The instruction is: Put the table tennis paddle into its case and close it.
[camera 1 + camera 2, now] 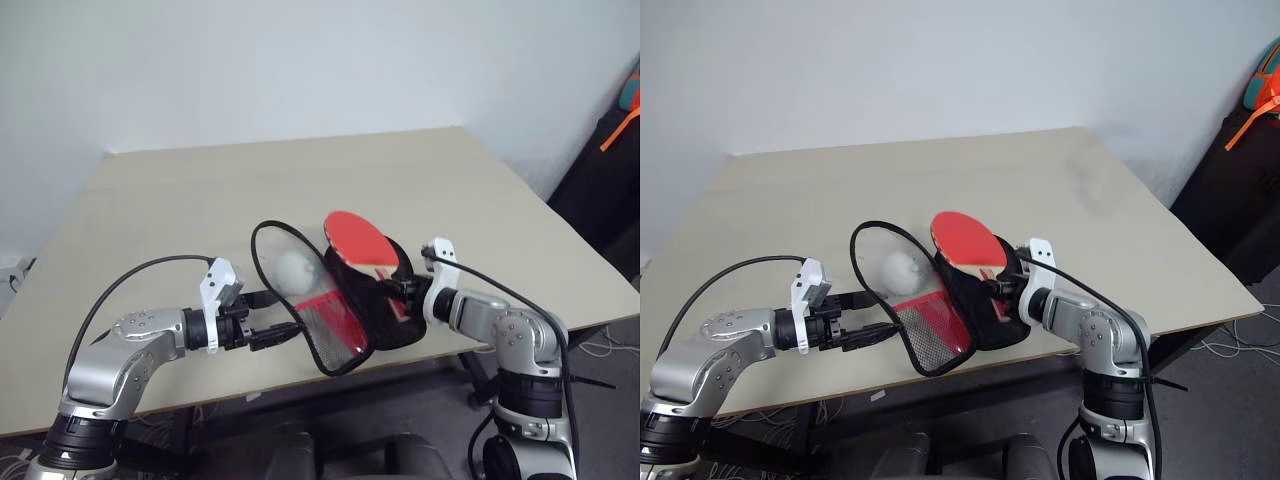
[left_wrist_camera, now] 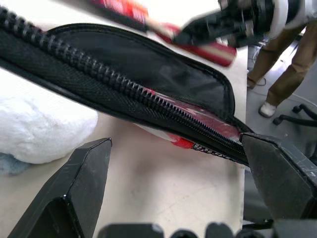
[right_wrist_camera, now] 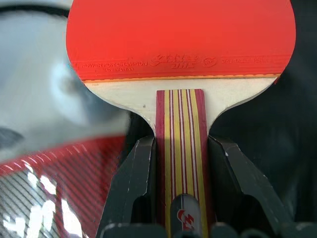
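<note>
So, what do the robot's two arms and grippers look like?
Both arms are silver-grey metal with black joint rings. A white bracket sits at each wrist, and a black cable loops along each arm. The left gripper and the right gripper each have two black fingers.

This is looking like an office or lab room. A plain beige table (image 1: 200, 200) is standing against a bare white wall (image 1: 300, 60). Loose cables (image 1: 600, 345) are lying on grey carpet at four o'clock, and a wheeled chair base (image 2: 292, 116) is showing beside a person's legs (image 2: 282, 64) in tan trousers. Dark bags with an orange strap (image 1: 618, 135) are sitting at two o'clock.
</note>
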You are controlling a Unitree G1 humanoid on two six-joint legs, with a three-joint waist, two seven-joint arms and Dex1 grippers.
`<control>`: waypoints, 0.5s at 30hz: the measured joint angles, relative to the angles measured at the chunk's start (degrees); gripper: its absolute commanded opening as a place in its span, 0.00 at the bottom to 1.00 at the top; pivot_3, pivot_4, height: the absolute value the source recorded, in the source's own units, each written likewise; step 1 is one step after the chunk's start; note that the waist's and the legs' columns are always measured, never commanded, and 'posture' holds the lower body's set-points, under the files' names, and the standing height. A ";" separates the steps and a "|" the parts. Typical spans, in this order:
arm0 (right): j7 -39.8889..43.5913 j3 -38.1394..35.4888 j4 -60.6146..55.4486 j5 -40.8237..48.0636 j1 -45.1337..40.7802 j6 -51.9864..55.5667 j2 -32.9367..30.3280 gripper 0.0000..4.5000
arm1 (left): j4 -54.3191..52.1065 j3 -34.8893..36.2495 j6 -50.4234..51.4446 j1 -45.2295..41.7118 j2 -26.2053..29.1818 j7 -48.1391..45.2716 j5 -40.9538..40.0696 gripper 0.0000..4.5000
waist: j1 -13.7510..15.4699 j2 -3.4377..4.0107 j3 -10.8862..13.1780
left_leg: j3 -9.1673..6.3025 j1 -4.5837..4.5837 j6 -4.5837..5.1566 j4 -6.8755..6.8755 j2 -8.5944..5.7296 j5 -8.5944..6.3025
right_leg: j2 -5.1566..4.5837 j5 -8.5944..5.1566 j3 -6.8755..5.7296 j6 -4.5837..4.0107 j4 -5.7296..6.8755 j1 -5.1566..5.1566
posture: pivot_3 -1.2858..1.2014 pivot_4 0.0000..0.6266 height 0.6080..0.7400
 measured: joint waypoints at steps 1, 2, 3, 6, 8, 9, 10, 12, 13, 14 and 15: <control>-0.25 0.11 -0.29 -0.03 1.02 -0.02 -0.03 0.25 | 0.05 -0.03 -0.06 -0.06 0.00 -0.07 0.07 1.00 | -0.02 0.00 0.00 | 0.00 0.00 0.00 0.00 0.00 0.00 | 0.00 0.00 0.00 0.00 0.00 -0.01 | 0.52 0.00 1.00; -0.40 0.33 -0.42 -0.02 1.67 -0.13 -0.04 0.25 | 0.16 -0.06 -0.10 -0.17 0.00 -0.14 0.12 1.00 | -0.03 0.01 0.00 | 0.00 0.00 0.00 -0.01 0.01 0.00 | 0.00 0.00 0.00 0.00 0.01 -0.02 | 0.52 0.00 1.00; -0.59 0.56 -0.70 -0.04 1.78 -0.33 0.00 0.25 | 0.23 -0.19 -0.09 -0.41 -0.01 -0.15 0.15 1.00 | -0.03 0.02 0.00 | 0.00 0.00 0.00 -0.02 0.01 0.00 | 0.00 0.00 0.00 0.00 0.01 -0.03 | 0.52 0.00 1.00; -0.88 1.45 -0.72 -0.34 2.69 -1.93 -0.07 0.25 | 0.23 -0.29 -0.08 -1.49 -0.13 -0.15 0.16 1.00 | -0.02 0.00 -0.01 | -0.01 0.01 0.00 -0.02 0.01 0.00 | 0.01 0.00 -0.01 0.00 0.00 -0.02 | 0.52 0.00 1.00; -1.35 2.31 -0.59 -1.19 3.05 -3.44 -0.08 0.25 | 0.23 -0.30 -0.08 -2.03 -0.16 -0.14 0.16 1.00 | -0.02 -0.01 -0.01 | -0.01 0.01 0.00 -0.01 0.01 0.00 | 0.01 0.00 0.00 0.00 0.00 -0.02 | 0.52 0.00 1.00; -1.74 2.64 -0.32 -1.46 3.05 -4.11 -0.10 0.25 | 0.23 -0.30 -0.08 -2.14 -0.17 -0.14 0.17 1.00 | -0.02 -0.01 -0.01 | -0.01 0.01 0.00 -0.01 0.01 0.00 | 0.01 0.00 -0.01 0.00 0.00 -0.01 | 0.52 0.00 1.00; -1.96 2.94 0.08 -1.57 3.05 -4.86 -0.20 0.25 | 0.24 -0.34 -0.08 -2.14 -0.18 -0.14 0.18 1.00 | 0.00 -0.01 -0.01 | -0.02 0.01 0.00 -0.01 0.01 0.00 | 0.01 0.00 -0.01 0.00 0.00 -0.01 | 0.52 0.00 1.00; -2.02 3.60 0.38 -1.81 3.06 -5.64 -0.78 0.25 | 0.45 -0.44 -0.08 -2.16 -0.20 -0.17 0.22 1.00 | 0.01 -0.01 -0.01 | -0.01 0.01 0.00 0.00 0.01 0.00 | 0.00 0.00 -0.01 0.00 -0.01 -0.02 | 0.52 0.00 1.00; -1.96 3.91 0.41 -1.90 3.07 -5.79 -1.24 0.25 | 0.78 -0.47 -0.09 -2.19 -0.21 -0.19 0.26 1.00 | 0.01 -0.01 -0.01 | -0.01 0.01 0.00 0.00 0.01 0.00 | 0.00 0.00 -0.01 0.00 -0.01 -0.03 | 0.52 0.00 1.00; -1.90 4.11 0.43 -1.93 3.09 -5.97 -1.68 0.25 | 1.16 -0.52 -0.09 -2.19 -0.22 -0.20 0.35 1.00 | 0.02 -0.01 -0.01 | -0.02 0.01 0.00 0.00 0.01 0.00 | 0.00 0.00 -0.02 0.00 -0.01 -0.03 | 0.52 0.00 1.00; -1.75 4.35 0.43 -1.90 3.11 -6.04 -2.39 0.25 | 1.37 -0.60 -0.09 -2.18 -0.26 -0.21 0.44 1.00 | 0.04 -0.01 -0.01 | -0.02 0.01 0.00 0.00 0.01 0.00 | 0.00 0.00 -0.01 0.00 -0.01 -0.03 | 0.52 0.00 1.00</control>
